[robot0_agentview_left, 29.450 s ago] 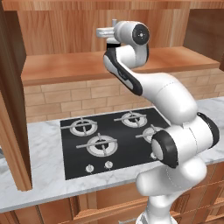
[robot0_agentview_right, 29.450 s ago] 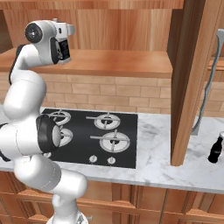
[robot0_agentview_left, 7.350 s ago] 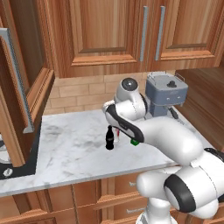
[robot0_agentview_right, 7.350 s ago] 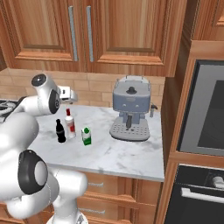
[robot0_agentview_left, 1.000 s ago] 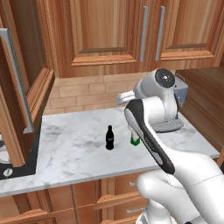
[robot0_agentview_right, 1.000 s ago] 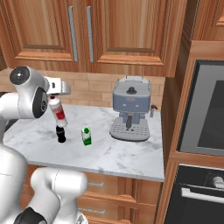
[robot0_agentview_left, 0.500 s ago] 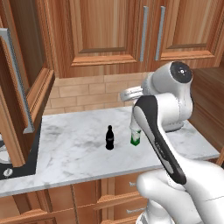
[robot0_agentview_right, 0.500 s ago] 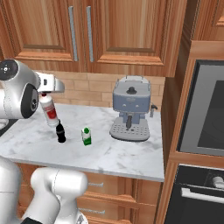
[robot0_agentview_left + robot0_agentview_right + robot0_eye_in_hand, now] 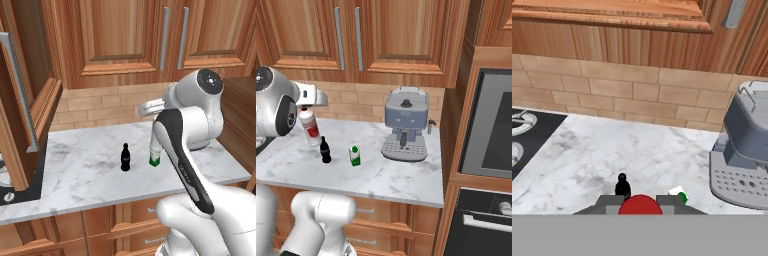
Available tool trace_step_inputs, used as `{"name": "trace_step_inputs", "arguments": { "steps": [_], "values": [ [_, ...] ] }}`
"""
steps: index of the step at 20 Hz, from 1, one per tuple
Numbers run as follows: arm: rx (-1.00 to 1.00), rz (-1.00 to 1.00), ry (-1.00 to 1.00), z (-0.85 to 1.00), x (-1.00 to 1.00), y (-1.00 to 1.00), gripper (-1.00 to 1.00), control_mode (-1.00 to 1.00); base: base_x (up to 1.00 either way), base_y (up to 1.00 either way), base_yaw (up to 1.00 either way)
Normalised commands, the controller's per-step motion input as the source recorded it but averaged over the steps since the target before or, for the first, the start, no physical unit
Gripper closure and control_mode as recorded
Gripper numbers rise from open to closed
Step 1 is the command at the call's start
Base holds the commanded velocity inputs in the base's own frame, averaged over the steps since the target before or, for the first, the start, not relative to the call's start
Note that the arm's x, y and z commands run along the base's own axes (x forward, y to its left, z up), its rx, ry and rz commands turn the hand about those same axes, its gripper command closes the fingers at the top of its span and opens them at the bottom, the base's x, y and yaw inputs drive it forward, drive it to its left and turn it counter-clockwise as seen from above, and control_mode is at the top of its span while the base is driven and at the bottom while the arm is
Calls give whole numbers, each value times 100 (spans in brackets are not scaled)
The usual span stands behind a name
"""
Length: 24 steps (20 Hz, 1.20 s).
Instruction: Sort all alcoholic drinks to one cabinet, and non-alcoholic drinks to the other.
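My gripper [image 9: 305,109] is shut on the red cap of the slim white bottle with the red label [image 9: 309,128], which hangs tilted above the counter's left part. In the hand view the red cap [image 9: 640,205] sits between my fingertips. Below it on the marble stand the small black cola bottle [image 9: 325,150] [image 9: 125,157] [image 9: 622,186] and the green-and-white carton [image 9: 355,155] [image 9: 155,160] [image 9: 679,194]. A wall cabinet with closed doors [image 9: 351,35] [image 9: 120,40] hangs above. Another cabinet's door [image 9: 22,100] stands open at the left.
A grey coffee machine [image 9: 405,131] [image 9: 744,150] stands on the counter's right part. A built-in oven [image 9: 491,135] fills the tall unit further right. The black stove [image 9: 522,135] [image 9: 15,185] lies left of the marble counter [image 9: 401,175].
The arm has swung and carried the held bottle a little to the left in the right base view. The cola bottle and the carton have stayed put.
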Motion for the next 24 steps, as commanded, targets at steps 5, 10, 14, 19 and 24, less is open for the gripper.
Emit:
{"name": "trace_step_inputs", "arguments": {
  "steps": [5,10,14,19,24],
  "values": [
    [0,0,0,0,0,0,100,100,-68,3,0],
    [0,0,0,0,0,0,100,100,-57,12,0],
    [0,0,0,0,0,0,100,100,-48,24,0],
    [0,0,0,0,0,0,100,100,-51,34,0],
    [0,0,0,0,0,0,100,100,-56,43,0]
  ]
}}
